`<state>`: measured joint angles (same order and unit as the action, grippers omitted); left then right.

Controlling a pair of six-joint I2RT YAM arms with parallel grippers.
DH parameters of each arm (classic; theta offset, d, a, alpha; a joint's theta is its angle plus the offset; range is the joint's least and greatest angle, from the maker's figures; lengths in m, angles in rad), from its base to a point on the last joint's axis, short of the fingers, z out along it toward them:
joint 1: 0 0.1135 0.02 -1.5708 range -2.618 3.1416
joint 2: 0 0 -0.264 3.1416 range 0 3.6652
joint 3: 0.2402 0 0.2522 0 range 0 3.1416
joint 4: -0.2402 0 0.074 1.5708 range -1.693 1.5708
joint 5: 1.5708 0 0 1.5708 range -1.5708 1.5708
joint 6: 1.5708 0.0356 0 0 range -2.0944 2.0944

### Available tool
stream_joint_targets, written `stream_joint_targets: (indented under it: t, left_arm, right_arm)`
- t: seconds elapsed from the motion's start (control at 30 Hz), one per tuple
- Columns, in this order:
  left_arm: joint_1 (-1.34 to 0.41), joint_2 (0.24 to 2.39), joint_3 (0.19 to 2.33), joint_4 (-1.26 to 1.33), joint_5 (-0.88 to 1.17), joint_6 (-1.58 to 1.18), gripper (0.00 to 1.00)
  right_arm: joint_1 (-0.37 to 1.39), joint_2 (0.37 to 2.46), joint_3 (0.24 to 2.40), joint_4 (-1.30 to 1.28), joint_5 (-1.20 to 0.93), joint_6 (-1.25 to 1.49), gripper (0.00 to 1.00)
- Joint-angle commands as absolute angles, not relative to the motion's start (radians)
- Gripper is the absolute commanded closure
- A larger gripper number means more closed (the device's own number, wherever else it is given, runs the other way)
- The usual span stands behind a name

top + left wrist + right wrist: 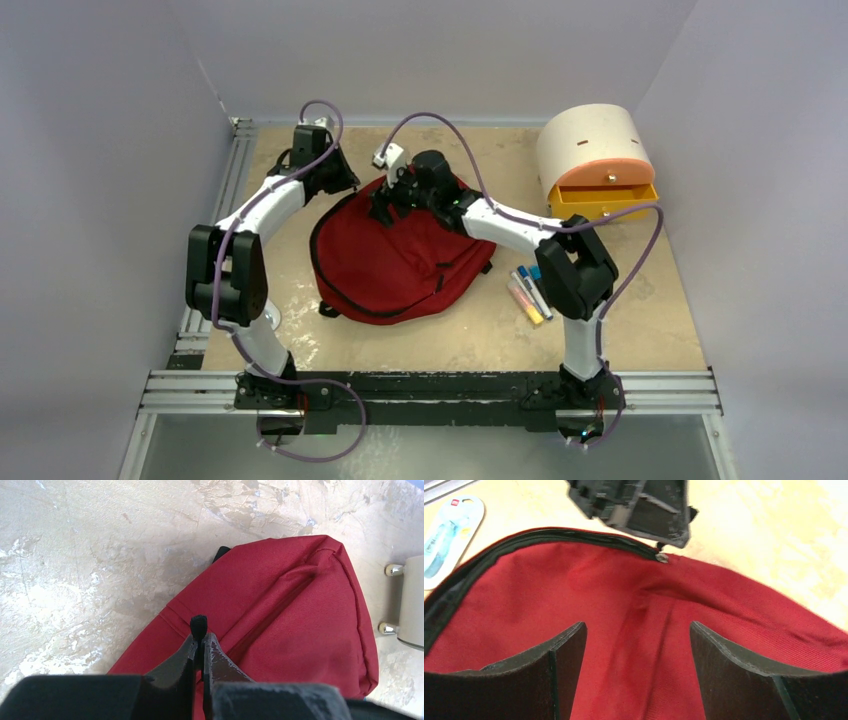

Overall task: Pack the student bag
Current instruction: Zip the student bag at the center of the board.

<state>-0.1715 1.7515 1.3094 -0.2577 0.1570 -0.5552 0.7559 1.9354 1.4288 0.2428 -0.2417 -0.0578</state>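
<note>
Two hands at student bag (400,265): left hand (201,642) pinches black zipper pull (198,624), right hand (638,630) spread wide; fabric looks soft, floppy, likely light; grip by zip edge

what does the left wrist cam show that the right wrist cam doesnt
Only left wrist: a pale object with two metal studs. Only right wrist: the open right gripper, the black zipper line, a pale blue pack. Both: the student bag, the table and the black pull tab pinched in the shut left gripper.
</note>
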Motion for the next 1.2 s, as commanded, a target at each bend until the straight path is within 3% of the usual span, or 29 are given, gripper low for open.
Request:
stream_joint_targets:
  t: [0.0, 0.57, 0.77, 1.0, 1.17]
  left_arm:
    - [-0.175, 1.679, 1.364, -0.232, 0.190, -0.531, 1.00]
    - [-0.175, 1.649, 1.361, -0.222, 0.240, -0.530, 1.00]
    - [-0.175, 1.662, 1.370, -0.221, 0.240, -0.522, 1.00]
    - [-0.175, 1.666, 1.368, -0.221, 0.236, -0.523, 1.00]
    - [-0.175, 1.663, 1.370, -0.235, 0.219, -0.517, 1.00]
  right_arm:
    - [0.651, 1.976, 1.554, 0.262, -0.529, -0.187, 0.23]
    - [0.606, 2.356, 2.094, -0.099, -0.762, -0.384, 0.30]
    - [0.603, 2.376, 2.081, -0.132, -0.818, -0.428, 0.33]
    - [0.594, 2.399, 2.078, -0.129, -0.841, -0.424, 0.51]
    - [0.584, 2.402, 2.056, -0.070, -0.841, -0.366, 0.72]
